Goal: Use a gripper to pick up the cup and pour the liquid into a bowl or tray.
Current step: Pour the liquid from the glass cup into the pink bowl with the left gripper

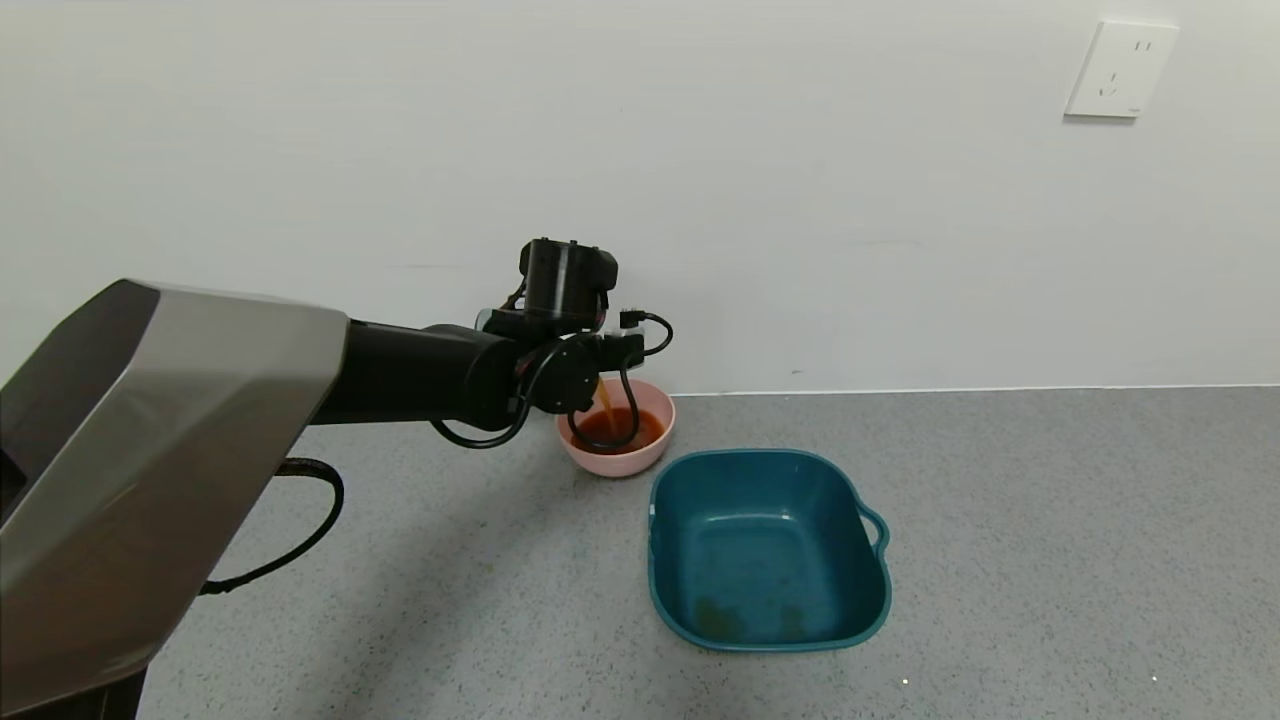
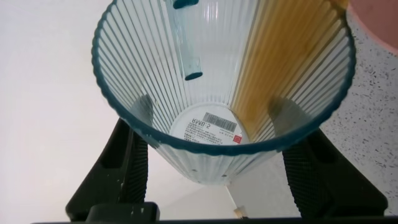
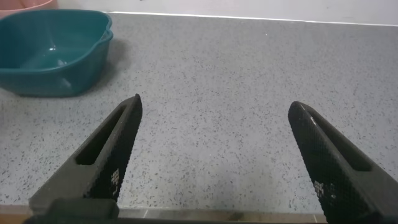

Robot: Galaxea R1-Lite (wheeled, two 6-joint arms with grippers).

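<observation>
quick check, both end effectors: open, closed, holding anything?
Left end effector: shut on the cup, tipped over the pink bowl, liquid pouring.
Right end effector: open, empty, over the counter.

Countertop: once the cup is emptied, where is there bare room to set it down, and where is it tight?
Bare countertop lies right of the teal tub, out to the wall, and in front of the pink bowl, left of the tub. It is crowded at the bowl, where the left gripper tips the cup and liquid streams in. The right gripper hangs open over bare counter.
</observation>
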